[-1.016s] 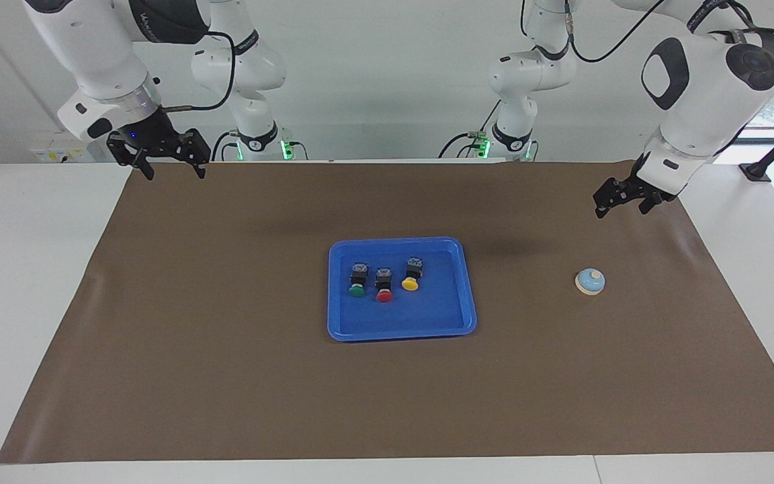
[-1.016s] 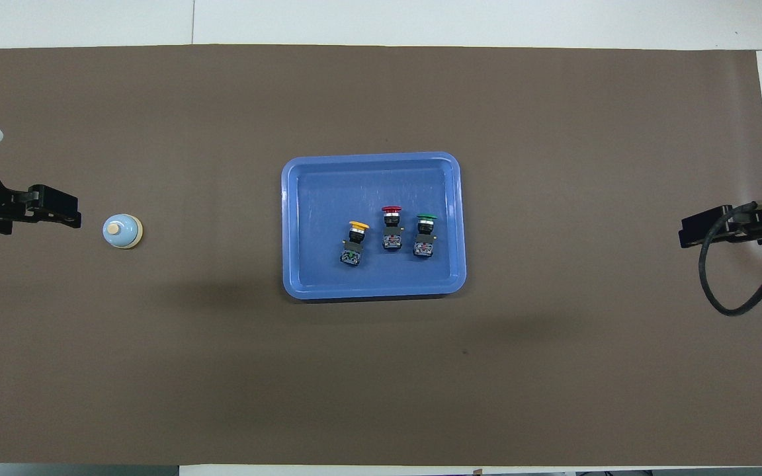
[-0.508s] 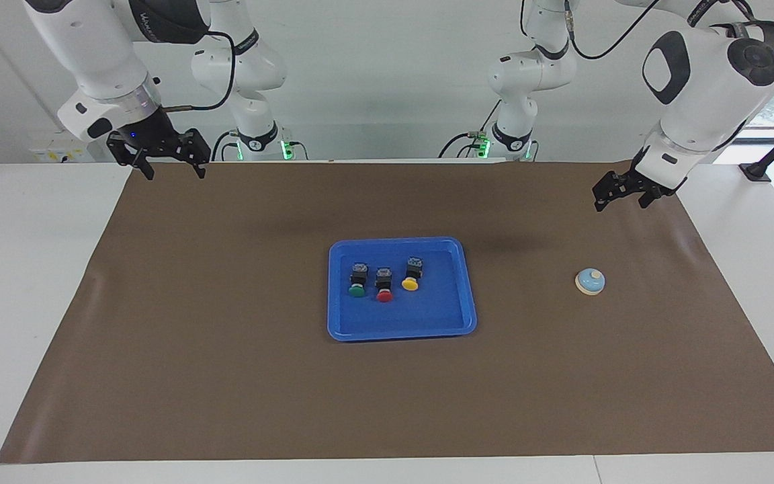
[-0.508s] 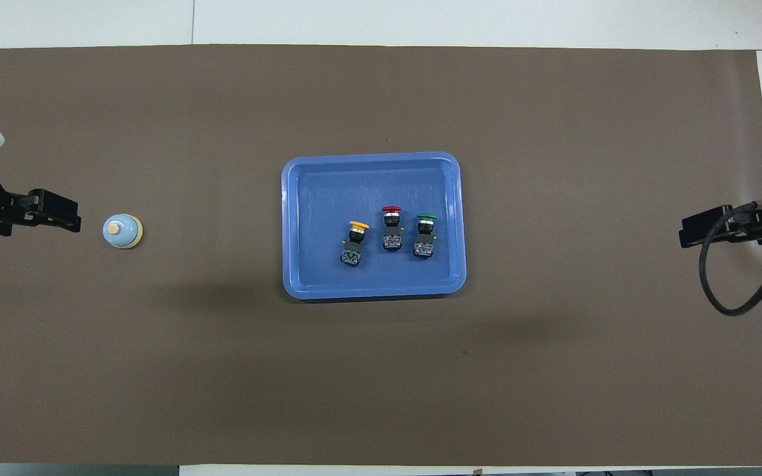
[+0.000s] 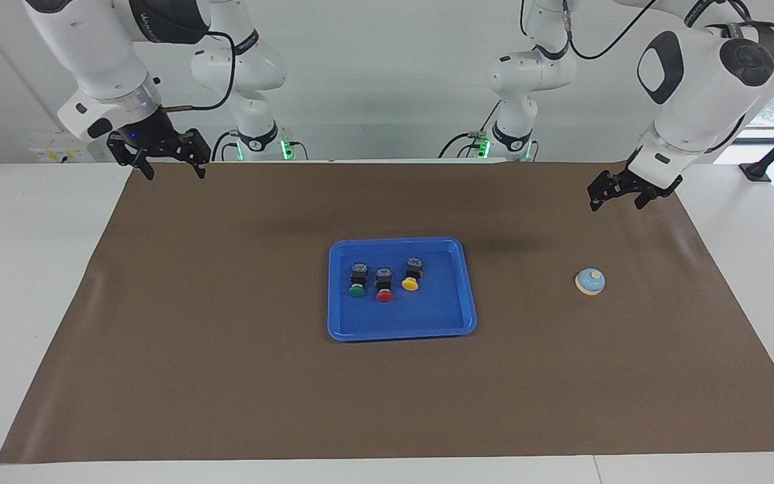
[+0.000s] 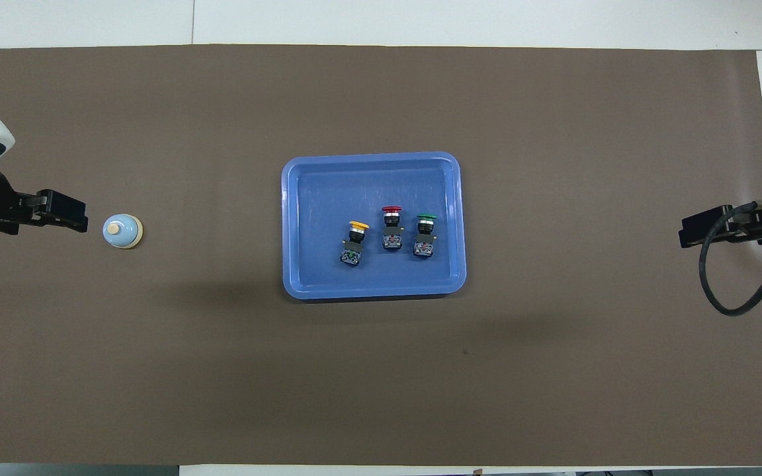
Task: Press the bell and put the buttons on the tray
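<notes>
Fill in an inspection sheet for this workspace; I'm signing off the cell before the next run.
Surface: brown mat over a white table, lying flat.
Job's things: blue tray mid-mat holding the green button, red button and yellow button, lying on their sides in a row; bell upright on the mat toward the left arm's end.
Clutter: nothing seen.
Grippers: left gripper raised over the mat near the bell, open and empty; right gripper raised over the mat's edge at its own end, open and empty.
Cables: black cable looping from the right arm's wrist, off the mat.
Surroundings: white wall; window at the left arm's end.
</notes>
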{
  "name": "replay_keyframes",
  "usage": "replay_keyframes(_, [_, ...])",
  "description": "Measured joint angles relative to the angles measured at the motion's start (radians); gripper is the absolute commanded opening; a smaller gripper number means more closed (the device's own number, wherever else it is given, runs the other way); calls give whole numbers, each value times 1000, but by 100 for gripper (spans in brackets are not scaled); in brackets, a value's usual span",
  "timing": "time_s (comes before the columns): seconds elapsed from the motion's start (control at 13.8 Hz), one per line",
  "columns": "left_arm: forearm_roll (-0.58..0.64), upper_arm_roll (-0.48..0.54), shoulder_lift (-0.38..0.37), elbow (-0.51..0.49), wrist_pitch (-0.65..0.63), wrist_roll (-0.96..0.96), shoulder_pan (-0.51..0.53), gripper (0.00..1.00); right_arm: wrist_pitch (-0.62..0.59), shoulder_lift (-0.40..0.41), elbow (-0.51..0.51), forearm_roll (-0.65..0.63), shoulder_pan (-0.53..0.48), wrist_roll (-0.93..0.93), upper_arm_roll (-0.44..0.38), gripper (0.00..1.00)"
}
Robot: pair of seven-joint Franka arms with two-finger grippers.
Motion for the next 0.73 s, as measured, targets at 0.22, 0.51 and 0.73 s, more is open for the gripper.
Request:
replay_keyframes(0.22, [0, 0, 0, 33, -18, 0, 0, 100, 0, 0, 0, 0, 0, 0, 0, 100])
replay_keyframes(0.51, [0, 0, -1, 91, -75, 0, 0, 100, 0, 0, 0, 0, 0, 0, 0, 100])
replay_keyframes(0.73, [0, 1, -1, 102, -80, 0, 0, 100, 0, 0, 0, 0, 0, 0, 0, 100])
